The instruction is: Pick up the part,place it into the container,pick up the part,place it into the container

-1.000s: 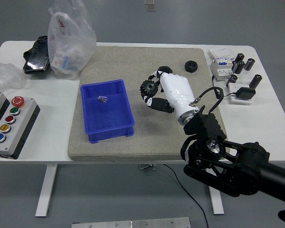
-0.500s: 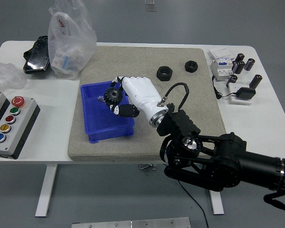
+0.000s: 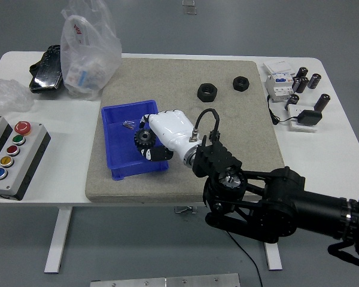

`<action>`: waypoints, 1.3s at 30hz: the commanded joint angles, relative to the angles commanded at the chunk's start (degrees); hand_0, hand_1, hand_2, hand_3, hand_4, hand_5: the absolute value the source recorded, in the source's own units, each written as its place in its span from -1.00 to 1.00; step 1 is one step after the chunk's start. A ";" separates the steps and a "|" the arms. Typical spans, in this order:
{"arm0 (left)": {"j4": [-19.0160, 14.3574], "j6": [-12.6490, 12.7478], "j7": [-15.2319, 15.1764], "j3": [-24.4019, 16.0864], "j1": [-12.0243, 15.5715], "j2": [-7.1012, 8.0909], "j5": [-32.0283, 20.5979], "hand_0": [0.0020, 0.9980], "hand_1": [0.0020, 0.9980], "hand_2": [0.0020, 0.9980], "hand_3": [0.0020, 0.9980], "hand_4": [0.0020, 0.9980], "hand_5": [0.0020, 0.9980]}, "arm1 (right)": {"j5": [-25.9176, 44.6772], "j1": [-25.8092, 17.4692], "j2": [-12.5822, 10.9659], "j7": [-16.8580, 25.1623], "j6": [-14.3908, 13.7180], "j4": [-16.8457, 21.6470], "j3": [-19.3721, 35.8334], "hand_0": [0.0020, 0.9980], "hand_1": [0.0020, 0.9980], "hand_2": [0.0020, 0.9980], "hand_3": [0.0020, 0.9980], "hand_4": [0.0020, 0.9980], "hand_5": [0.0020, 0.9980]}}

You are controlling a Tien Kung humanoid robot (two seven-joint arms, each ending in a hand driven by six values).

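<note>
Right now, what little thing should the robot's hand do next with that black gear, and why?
Probably open its fingers and let go. The right hand holds the black gear low over the blue bin, inside its walls, so it would likely drop in beside the small metal part lying there.

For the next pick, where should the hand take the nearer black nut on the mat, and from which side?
Grip the black nut across two opposite outer flats, coming straight down from above: it lies flat on the mat with its hole upward and open space all round.
</note>
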 joint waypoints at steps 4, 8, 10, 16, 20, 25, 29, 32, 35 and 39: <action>0.00 0.00 -0.01 -0.02 -0.02 0.06 -0.05 0.58 0.49 0.42 0.52 0.69 0.12 | -0.03 -0.80 0.19 0.42 -0.78 -0.13 0.43 0.41 0.48 0.53 0.47 0.02 -0.51; 0.00 0.02 0.05 -0.20 0.03 0.09 0.10 0.58 0.49 0.41 0.52 0.69 0.12 | -0.18 -1.24 0.19 0.63 -1.53 -0.12 0.57 0.43 0.50 0.55 0.54 0.10 -0.50; 0.00 0.02 0.07 -0.28 0.02 0.06 0.19 0.58 0.49 0.41 0.52 0.69 0.12 | -0.12 -1.37 0.19 0.92 -2.41 -0.18 0.50 0.43 0.50 0.55 0.54 0.10 -0.50; 0.00 -0.04 0.04 -0.45 -0.13 -0.17 0.51 0.58 0.49 0.40 0.52 0.69 0.12 | 0.05 -1.72 0.09 1.09 -4.11 -0.30 0.12 0.42 0.50 0.55 0.59 0.31 -0.50; 0.00 -0.05 0.00 -0.49 -0.20 -0.13 0.68 0.58 0.49 0.39 0.52 0.69 0.12 | -0.32 -1.91 0.01 1.00 -3.60 -0.24 0.18 0.41 0.51 0.58 0.70 0.88 -0.01; 0.00 0.01 -0.04 -0.57 -0.29 0.11 0.78 0.58 0.49 0.39 0.52 0.69 0.12 | -1.36 -2.33 -0.06 0.81 -4.25 -0.02 0.48 0.42 0.51 0.60 0.74 1.00 0.13; 0.00 0.08 -0.07 -0.62 -0.25 0.20 0.80 0.58 0.49 0.39 0.52 0.69 0.12 | -2.75 -3.48 -0.44 0.87 -6.84 0.79 2.90 0.35 0.48 0.56 0.68 0.99 0.04; 0.00 0.08 -0.12 -0.66 -0.01 0.05 0.88 0.58 0.49 0.39 0.52 0.69 0.12 | -4.37 -5.08 -1.43 0.17 -9.61 0.45 6.63 0.35 0.48 0.56 0.68 0.99 0.04; 0.00 0.10 -0.16 -0.74 0.27 -0.17 0.92 0.58 0.49 0.39 0.52 0.69 0.12 | -5.42 -6.38 -2.47 -0.93 -10.88 -1.93 10.22 0.11 0.35 0.50 0.63 0.90 -0.03; 0.00 0.10 -0.15 -0.78 0.56 -0.55 0.91 0.58 0.49 0.39 0.52 0.69 0.12 | -5.06 -7.89 -3.76 -1.48 -12.29 -6.55 13.92 0.11 0.35 0.50 0.63 0.90 -0.03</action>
